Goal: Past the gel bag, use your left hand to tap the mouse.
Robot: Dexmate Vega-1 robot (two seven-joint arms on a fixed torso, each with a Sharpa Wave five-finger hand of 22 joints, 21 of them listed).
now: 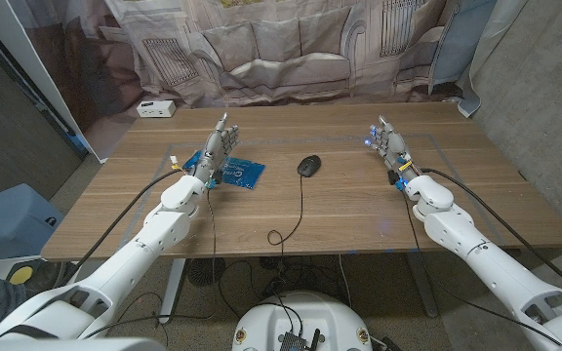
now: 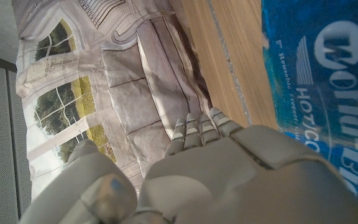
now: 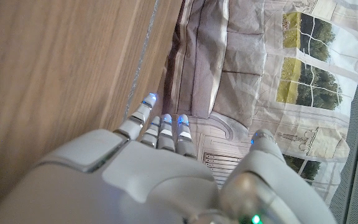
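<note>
Left hand (image 1: pixel 217 151) is up on its edge over the near-left part of the blue gel bag (image 1: pixel 234 172), fingers straight and close together, holding nothing. Can't tell from the head or wrist view whether it touches the bag or hovers above it. Left wrist view adds what the head view can't: white print on the gel bag (image 2: pixel 328 93), legible only in part and cut off by the frame edge, with the bag showing beside the back of the left hand (image 2: pixel 229 174). Bag's contents not visible in any view.

Right hand (image 1: pixel 388 144) stands on its edge at the right side of the wooden table (image 1: pixel 359 210), fingers straight and together, nothing in it, blue lights at the fingertips. Right wrist view shows those lit fingertips (image 3: pixel 165 118) clearly, bare wood alongside the right hand (image 3: pixel 135 180).

Mouse (image 1: pixel 308 166): black, mid-table, just right of the gel bag, well apart from both hands. Its cable (image 1: pixel 296 210) runs back to the near edge with a loop.

White box (image 1: pixel 156 108) at the far-left corner; markings too small to read. Printed sofa backdrop (image 1: pixel 291 49) behind the table.
</note>
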